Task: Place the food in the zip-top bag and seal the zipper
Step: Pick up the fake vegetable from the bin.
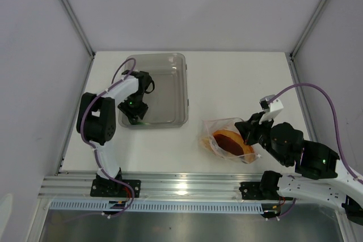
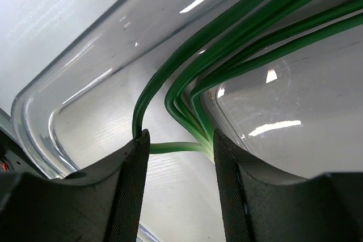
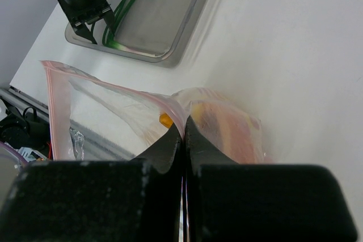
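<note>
Pressed together nearest the lens, the right gripper pinches the bag at its zipper strip, seemingly to hold the mouth up and open for loading. That bag lies near the front-right edge of the counter with orange food inside. Toward the bin's front-left corner, the left gripper stands spread astride the green stalk in the bin, probably the next piece to fetch.
</note>
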You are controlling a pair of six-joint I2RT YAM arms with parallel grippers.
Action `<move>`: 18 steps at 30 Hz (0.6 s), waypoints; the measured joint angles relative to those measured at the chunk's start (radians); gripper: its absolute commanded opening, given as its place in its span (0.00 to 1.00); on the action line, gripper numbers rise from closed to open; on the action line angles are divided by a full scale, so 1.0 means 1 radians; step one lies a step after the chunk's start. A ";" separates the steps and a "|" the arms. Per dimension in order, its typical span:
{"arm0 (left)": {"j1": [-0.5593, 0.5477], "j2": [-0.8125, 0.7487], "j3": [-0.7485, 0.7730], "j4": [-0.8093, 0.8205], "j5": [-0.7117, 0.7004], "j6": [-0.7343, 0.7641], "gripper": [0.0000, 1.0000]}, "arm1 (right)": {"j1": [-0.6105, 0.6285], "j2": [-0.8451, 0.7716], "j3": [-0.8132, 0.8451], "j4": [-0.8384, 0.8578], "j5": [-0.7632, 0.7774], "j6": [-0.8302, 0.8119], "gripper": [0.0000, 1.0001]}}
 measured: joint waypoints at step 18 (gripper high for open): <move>0.019 -0.033 0.010 0.000 -0.021 0.053 0.52 | 0.000 0.007 0.000 0.001 -0.014 0.000 0.00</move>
